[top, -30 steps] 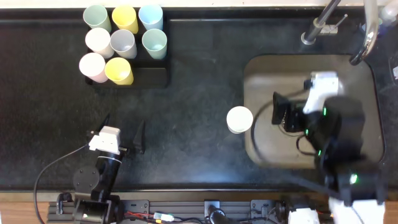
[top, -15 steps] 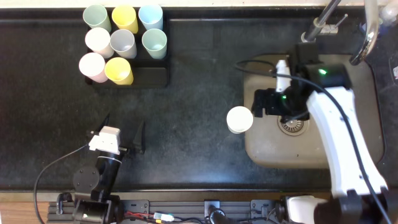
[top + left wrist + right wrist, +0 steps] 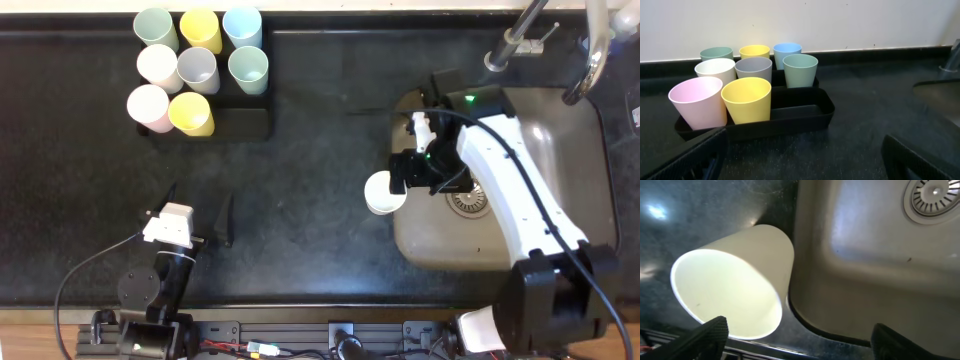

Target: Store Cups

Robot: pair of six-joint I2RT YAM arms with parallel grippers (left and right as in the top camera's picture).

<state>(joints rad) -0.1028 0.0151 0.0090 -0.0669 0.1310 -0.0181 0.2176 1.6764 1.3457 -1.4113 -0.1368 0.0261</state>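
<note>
Swings from over the sink's (image 3: 560,130) basin to its tray-side rim within the last second: right end effector (image 3: 402,175), fingers spread wide, clamped on nothing. Hangs low over white cup (image 3: 385,192), upright and mouth-up on the dark surface (image 3: 300,200), hard against that rim and outside the basin. Keeps still well away from the sink, low over the surface: left end effector (image 3: 198,210), fingers likewise apart and empty. Far from the sink across the surface: black tray (image 3: 250,125), eight stored cups (image 3: 198,70) in it, with an open slot at the end toward the sink.

Step in hand, by the look of it: closing in on the last loose cup. Next move calls for dropping one finger inside the mouth and one outside the wall, pinching firmly, lifting clear, then carrying across to the free slot. Risk: nudging the cup over the rim into the basin.
</note>
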